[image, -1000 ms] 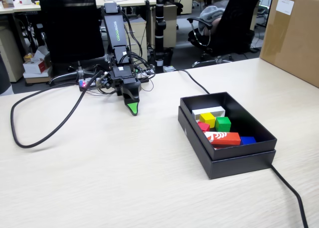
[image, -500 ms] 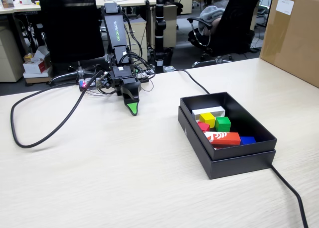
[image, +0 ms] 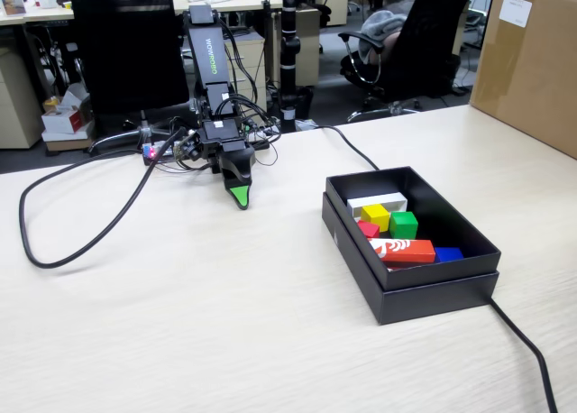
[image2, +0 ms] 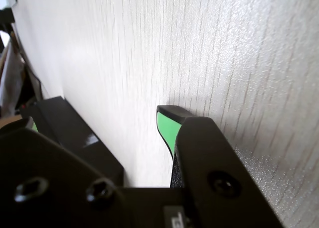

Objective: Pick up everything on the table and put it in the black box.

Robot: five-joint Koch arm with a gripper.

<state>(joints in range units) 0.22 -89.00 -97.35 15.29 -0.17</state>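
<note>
Matte black, the box sits on the right of the beige table in the fixed view, and all four cubes lie inside it: the yellow cube beside the green cube, the red cube just in front of the yellow one, with a white block behind them and a red-and-white carton in front, the blue cube beside it. Well apart to the left, the gripper rests low with its green tip at the tabletop, holding nothing. Only one green-lined tip shows clearly in either view, so whether the jaws are parted or together I cannot tell.
</note>
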